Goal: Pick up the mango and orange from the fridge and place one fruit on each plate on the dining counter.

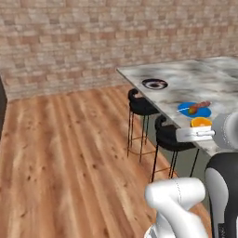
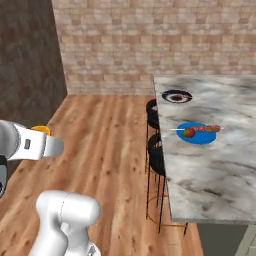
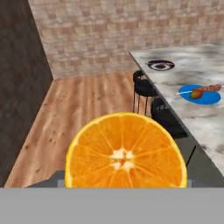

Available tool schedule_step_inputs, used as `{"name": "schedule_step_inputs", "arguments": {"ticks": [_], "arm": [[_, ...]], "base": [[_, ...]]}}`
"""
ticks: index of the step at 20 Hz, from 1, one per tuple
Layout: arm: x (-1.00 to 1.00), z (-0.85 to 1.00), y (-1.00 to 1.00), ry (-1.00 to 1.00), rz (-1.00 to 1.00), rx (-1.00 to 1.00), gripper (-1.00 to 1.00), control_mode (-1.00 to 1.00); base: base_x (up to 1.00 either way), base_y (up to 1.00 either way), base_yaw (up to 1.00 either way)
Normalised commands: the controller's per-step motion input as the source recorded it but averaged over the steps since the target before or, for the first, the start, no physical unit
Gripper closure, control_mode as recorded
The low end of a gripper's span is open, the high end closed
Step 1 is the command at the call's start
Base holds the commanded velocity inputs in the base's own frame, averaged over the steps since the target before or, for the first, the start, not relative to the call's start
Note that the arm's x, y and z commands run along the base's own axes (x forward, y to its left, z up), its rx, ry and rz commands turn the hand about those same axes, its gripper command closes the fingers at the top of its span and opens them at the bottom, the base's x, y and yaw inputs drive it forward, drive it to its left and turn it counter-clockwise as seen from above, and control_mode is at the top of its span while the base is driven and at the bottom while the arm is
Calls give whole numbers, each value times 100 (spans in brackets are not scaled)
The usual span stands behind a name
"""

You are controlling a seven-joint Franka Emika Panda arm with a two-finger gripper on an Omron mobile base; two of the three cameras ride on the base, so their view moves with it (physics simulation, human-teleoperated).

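We see the orange [image 3: 125, 151] close before the hand camera, its cut-like face of pale segments taking the lower middle of that view. In the left base view it [image 1: 201, 122] shows as an orange patch just above the white hand, and in the right base view a sliver of it [image 2: 41, 130] sits atop the hand at about 9 o'clock in the frame. The fingers [image 1: 204, 133] are set partway apart and appear closed on the orange; the tips themselves are hidden behind the fruit, so we judge the hold from the fruit staying at the hand in the air.

The mango [image 2: 189, 132], red and green, lies on the brighter blue plate [image 2: 199, 136] on the desk [image 2: 225, 170], at the plate's 9 o'clock in the right base view. Across that plate lies a thin skewer-like piece with reddish bits [image 2: 207, 128], just beside the mango. The dark navy plate [image 2: 176, 96] with its paler centre sits farther along the marble top, toward 12 o'clock from the blue one, well apart from it and bare.

Along the desk's near edge two black stools [image 1: 141, 106] stand on the wooden floor [image 1: 69, 153]. A brick wall [image 2: 150, 40] closes the room behind, and a dark wall [image 3: 17, 87] runs at 9 o'clock in the hand view.
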Motion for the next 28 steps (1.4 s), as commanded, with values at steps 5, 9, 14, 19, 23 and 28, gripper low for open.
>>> {"name": "schedule_step_inputs", "arguments": {"ticks": [5, 9, 14, 19, 23, 28], "arm": [[0, 0, 0, 0, 0, 0, 100, 100], [0, 0, 0, 0, 0, 0, 100, 100], [0, 0, 0, 0, 0, 0, 100, 100], [0, 0, 0, 0, 0, 0, 100, 100], [0, 0, 0, 0, 0, 0, 100, 100], [0, 0, 0, 0, 0, 0, 100, 100]], "base": [[55, 96, -48], [84, 79, -53], [87, 67, -61], [73, 68, -62], [49, 84, -55], [48, 79, -58]]}}
